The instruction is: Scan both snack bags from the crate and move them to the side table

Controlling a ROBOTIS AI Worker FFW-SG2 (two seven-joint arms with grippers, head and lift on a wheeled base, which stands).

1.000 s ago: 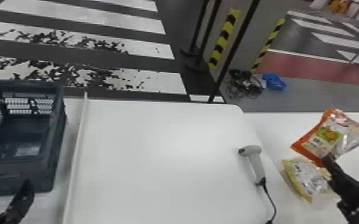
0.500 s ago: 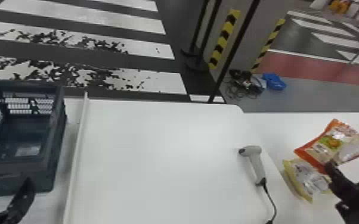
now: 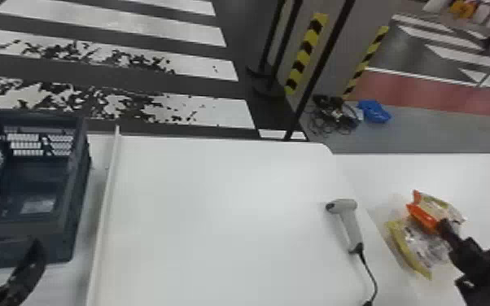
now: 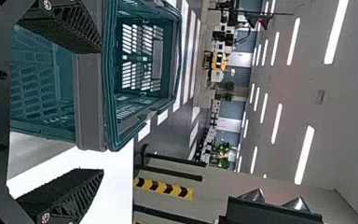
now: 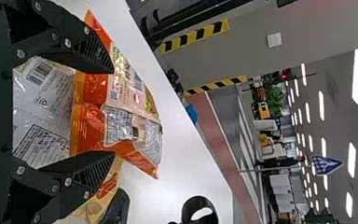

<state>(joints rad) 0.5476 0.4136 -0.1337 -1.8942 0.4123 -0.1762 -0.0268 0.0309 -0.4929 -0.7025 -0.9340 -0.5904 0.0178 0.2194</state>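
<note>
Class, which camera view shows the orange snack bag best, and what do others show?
The right wrist view: the orange snack bag appears large, printed panels visible. The head view shows it smaller, overlapping the yellow bag.

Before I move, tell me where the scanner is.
In the head view, the scanner lies near the right edge of the white table, just left of the yellow snack bag, its black cord running toward the view's bottom edge.

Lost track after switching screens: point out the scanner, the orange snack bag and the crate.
Scanner (image 3: 351, 228): head view, on its handle.
Orange snack bag (image 5: 129, 93): right wrist view, on its printed panel.
Crate (image 3: 60, 241): head view, on its near wall.
</note>
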